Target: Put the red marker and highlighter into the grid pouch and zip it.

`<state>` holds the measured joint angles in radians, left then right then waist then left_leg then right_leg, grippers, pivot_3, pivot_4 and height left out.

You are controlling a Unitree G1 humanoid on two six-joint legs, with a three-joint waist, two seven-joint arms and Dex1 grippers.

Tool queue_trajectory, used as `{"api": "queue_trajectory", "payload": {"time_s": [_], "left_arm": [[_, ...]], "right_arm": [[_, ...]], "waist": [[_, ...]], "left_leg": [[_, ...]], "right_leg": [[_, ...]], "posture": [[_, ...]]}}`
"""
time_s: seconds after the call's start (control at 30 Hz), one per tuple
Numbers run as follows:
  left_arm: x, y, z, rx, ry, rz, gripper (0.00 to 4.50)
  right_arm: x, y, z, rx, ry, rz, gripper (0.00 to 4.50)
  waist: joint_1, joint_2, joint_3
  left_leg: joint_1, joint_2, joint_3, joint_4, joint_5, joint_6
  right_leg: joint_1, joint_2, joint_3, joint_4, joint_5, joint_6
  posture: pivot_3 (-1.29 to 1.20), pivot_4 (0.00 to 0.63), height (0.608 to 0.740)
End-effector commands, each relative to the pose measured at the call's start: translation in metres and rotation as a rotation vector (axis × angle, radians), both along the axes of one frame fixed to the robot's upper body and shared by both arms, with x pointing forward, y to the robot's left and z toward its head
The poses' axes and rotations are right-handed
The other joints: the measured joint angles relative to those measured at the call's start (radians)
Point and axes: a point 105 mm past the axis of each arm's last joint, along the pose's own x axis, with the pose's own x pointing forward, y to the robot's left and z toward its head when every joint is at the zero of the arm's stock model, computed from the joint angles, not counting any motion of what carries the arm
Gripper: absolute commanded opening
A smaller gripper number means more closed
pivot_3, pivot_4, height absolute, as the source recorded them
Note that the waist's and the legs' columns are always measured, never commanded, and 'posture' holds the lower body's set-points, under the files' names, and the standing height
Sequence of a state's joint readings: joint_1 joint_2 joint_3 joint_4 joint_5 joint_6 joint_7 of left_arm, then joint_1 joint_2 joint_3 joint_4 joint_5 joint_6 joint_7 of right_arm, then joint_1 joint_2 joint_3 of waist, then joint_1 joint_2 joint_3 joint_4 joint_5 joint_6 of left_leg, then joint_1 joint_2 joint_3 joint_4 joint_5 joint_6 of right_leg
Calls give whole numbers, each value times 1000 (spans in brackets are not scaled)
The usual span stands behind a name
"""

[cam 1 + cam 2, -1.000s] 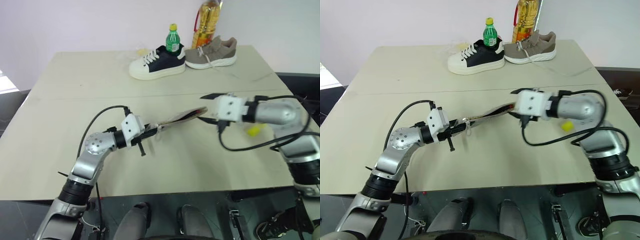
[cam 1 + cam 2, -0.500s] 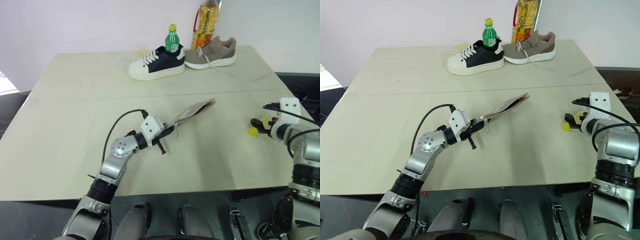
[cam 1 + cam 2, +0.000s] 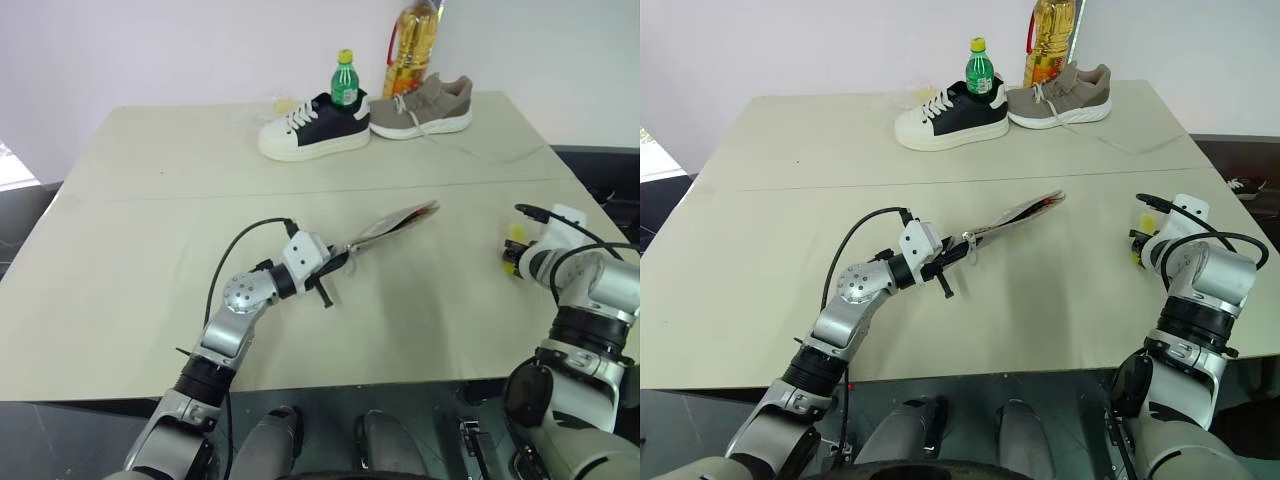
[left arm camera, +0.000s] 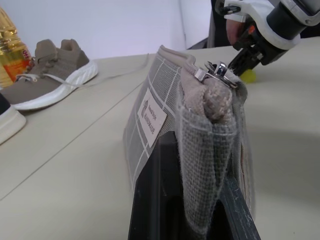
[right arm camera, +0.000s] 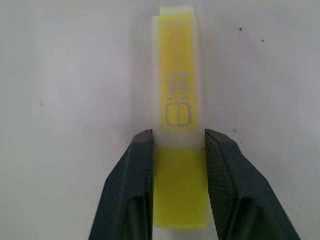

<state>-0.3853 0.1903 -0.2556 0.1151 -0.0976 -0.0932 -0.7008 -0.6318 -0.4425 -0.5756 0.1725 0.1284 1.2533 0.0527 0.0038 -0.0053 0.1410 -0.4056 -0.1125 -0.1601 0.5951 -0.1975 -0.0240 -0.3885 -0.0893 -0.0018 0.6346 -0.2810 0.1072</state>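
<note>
The grid pouch (image 3: 392,222) is grey with white lines and a white label (image 4: 151,119). It is held off the table by one end, in my left gripper (image 3: 335,263), which is shut on it; its zipper pull (image 4: 217,74) sits at the top near that end. A sliver of red shows at the pouch's far end (image 3: 1050,199); I cannot tell whether it is the red marker. The yellow highlighter (image 5: 178,100) lies on the table at the right. My right gripper (image 5: 178,142) points down at it, one finger against each side.
At the table's far edge stand a white-and-black sneaker (image 3: 312,125), a grey sneaker (image 3: 422,103), a green bottle (image 3: 345,78) and a yellow oil bottle (image 3: 412,45). The table's right edge (image 3: 600,215) runs just past the right gripper.
My right arm swung from the pouch's far end out to the right and down onto the highlighter, and its fingers closed around it. The left gripper carried the pouch slightly right.
</note>
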Motion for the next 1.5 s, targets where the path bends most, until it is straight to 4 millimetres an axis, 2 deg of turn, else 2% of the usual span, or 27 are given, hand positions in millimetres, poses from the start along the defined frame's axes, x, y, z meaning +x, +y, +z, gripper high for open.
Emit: {"api": "queue_trajectory", "payload": {"time_s": [0.03,0.1,0.17,0.23,0.3,0.4,0.6,0.77,1.03,1.13,1.27,1.4,1.5], "left_arm": [[1,8,13,-31,-44,24,0],[2,12,16,-38,-45,32,0],[3,17,18,-40,-47,38,0],[4,22,21,-42,-49,44,0],[4,25,23,-48,-50,45,0],[4,27,24,-53,-51,47,0],[3,28,26,-58,-53,56,0],[4,29,27,-60,-54,61,0],[-4,24,30,-9,-88,-6,0],[-7,23,29,16,-94,-38,0],[-15,22,27,74,-98,-118,0],[-20,18,24,116,-98,-189,0],[-20,17,24,117,-100,-198,0]], "right_arm": [[15,13,35,-92,-140,143,846],[21,26,58,-258,-226,304,846],[21,49,88,-579,-319,562,846],[13,76,104,-823,-388,810,846],[0,99,108,-862,-434,1004,846],[-9,109,101,-919,-411,1142,846],[-13,116,91,-919,-403,1225,846],[-12,113,86,-949,-377,1244,846],[-18,120,82,-1106,-327,1385,846],[-21,127,80,-1182,-315,1462,846],[-30,150,81,-1308,-343,1611,846],[-37,173,77,-1335,-390,1718,846],[-38,178,77,-1313,-406,1732,846]], "waist": [[-4,0,0],[-12,1,0],[-13,2,1],[-18,2,1],[-22,1,0],[-18,0,1],[-10,-1,1],[-11,-1,1],[-11,-1,1],[-12,-1,1],[-15,0,1],[-14,-1,1],[-10,-1,1]], "left_leg": [[0,0,0,0,0,0],[0,0,0,0,0,0],[0,0,0,0,0,0],[0,0,0,0,0,1],[1,0,1,0,0,1],[2,2,1,0,-1,1],[1,0,0,1,-1,1],[1,0,0,1,-1,1],[1,1,0,1,-1,1],[1,1,0,1,-1,1],[1,1,0,0,-1,1],[1,1,0,0,-1,0],[1,1,0,1,-1,0]], "right_leg": [[0,0,0,0,0,0],[0,0,0,0,0,0],[0,0,0,0,0,0],[0,0,0,0,0,1],[0,1,0,-1,-1,1],[3,2,0,-1,0,1],[3,0,0,-2,0,1],[3,-1,0,-2,0,1],[2,-1,0,-2,0,1],[2,-1,0,-2,0,1],[1,-1,0,-2,0,1],[1,-1,0,-2,0,1],[2,-1,0,-2,0,1]], "posture": [[0,150,740],[0,150,740],[0,150,740],[0,150,740],[0,150,740],[0,150,740],[0,150,740],[0,150,740],[0,150,740],[0,150,740],[0,150,740],[0,150,740],[0,150,740]]}}
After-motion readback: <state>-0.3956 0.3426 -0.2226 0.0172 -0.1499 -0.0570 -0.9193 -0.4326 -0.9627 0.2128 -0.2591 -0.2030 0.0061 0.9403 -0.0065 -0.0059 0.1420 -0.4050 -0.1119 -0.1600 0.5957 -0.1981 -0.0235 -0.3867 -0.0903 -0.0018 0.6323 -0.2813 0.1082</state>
